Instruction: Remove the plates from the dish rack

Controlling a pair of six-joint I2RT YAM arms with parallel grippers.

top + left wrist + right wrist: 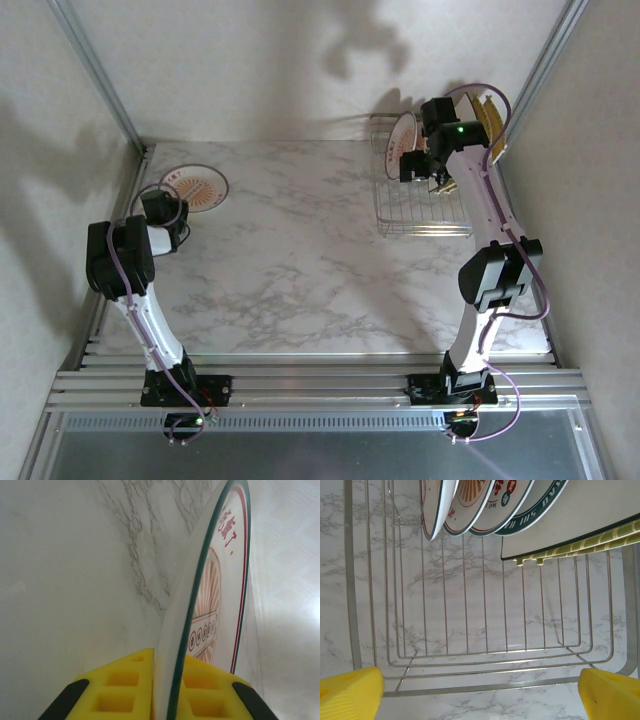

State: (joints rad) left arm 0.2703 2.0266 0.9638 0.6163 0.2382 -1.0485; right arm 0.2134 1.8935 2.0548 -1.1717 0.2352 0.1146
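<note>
A round white plate (197, 186) with a dark rim and a red sunburst print sits low at the table's far left. My left gripper (176, 205) is shut on its near rim. In the left wrist view the yellow pads (125, 690) press both faces of that plate (220, 580). The wire dish rack (425, 205) stands at the far right. It holds several round plates (470, 500) and, beside them, a square white plate (580, 520) and two yellow-green grid-patterned ones (580, 546). My right gripper (425, 168) hovers above the rack (485, 655), open (480, 695), holding nothing.
The marble table (300, 250) stretches between the two arms. Grey walls close in behind and on both sides, with a metal post (100, 75) at the back left. The rack's near half holds bare wire.
</note>
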